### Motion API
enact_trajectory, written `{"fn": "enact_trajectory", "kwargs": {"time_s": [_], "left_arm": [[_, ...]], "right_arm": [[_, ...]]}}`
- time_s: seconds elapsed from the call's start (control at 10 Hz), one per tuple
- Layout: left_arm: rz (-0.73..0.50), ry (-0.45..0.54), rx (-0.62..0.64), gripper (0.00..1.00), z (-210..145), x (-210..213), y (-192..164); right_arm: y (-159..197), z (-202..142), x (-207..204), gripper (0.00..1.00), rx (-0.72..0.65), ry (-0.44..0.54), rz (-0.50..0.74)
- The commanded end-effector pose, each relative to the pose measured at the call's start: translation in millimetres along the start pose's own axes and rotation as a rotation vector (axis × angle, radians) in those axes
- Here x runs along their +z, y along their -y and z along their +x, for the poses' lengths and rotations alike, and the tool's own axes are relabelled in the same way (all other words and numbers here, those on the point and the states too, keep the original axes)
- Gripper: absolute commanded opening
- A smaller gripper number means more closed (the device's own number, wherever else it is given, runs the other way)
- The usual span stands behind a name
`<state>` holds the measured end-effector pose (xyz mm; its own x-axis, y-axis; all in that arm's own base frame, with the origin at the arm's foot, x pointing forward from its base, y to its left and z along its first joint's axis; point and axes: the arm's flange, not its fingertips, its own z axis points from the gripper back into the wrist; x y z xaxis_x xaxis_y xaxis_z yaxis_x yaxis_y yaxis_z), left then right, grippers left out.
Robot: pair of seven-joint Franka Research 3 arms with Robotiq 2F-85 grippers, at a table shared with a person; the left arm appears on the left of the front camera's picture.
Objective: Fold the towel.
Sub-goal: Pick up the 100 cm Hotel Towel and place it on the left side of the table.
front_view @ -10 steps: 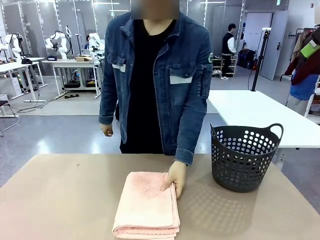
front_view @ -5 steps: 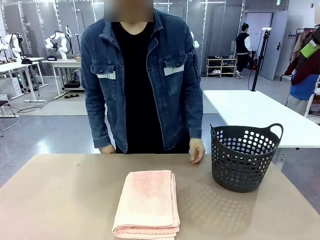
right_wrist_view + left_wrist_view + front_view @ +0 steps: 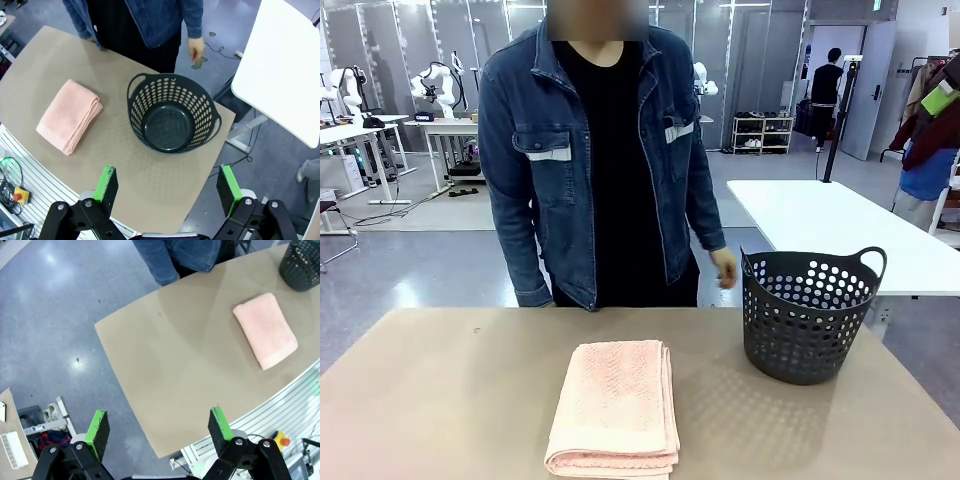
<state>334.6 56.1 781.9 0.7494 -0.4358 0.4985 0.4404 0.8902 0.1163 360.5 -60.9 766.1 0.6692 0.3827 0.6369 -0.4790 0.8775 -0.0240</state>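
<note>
The towel [image 3: 615, 405] lies folded into a compact rectangle on the tan table [image 3: 440, 400], in the lower centre of the front view, long side running toward the camera. In the left wrist view the towel [image 3: 265, 330] sits at the right of the frame; in the right wrist view it [image 3: 69, 116] sits at centre left.

A dark perforated laundry basket [image 3: 810, 312] stands upright on the table at the right of the front view, apart from the towel. Its interior [image 3: 170, 122] is seen from above in the right wrist view.

The person in a denim jacket [image 3: 595, 160] stands at the far table edge. One hand [image 3: 724, 267] hangs near the basket rim, clear of the towel.

Left gripper [image 3: 160, 427]: jaws spread wide, holding nothing, high above the table. Right gripper [image 3: 167, 189]: jaws spread wide, holding nothing, high above the table.
</note>
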Motion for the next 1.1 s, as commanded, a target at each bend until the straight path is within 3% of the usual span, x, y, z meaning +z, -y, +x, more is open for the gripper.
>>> {"fn": "enact_trajectory", "kwargs": {"time_s": [0.0,0.6,1.0], "left_arm": [[-0.003,-0.012,-0.007,1.00,-1,2,-1],[0.000,0.000,0.000,1.00,0,0,0],[-0.155,-0.068,0.106,1.00,-9,-97,34]], "right_arm": [[2,0,0,1.00,0.010,-0.002,-0.003],[2,0,0,1.00,0.010,-0.002,-0.003],[2,0,0,1.00,0.010,-0.002,-0.003]]}}
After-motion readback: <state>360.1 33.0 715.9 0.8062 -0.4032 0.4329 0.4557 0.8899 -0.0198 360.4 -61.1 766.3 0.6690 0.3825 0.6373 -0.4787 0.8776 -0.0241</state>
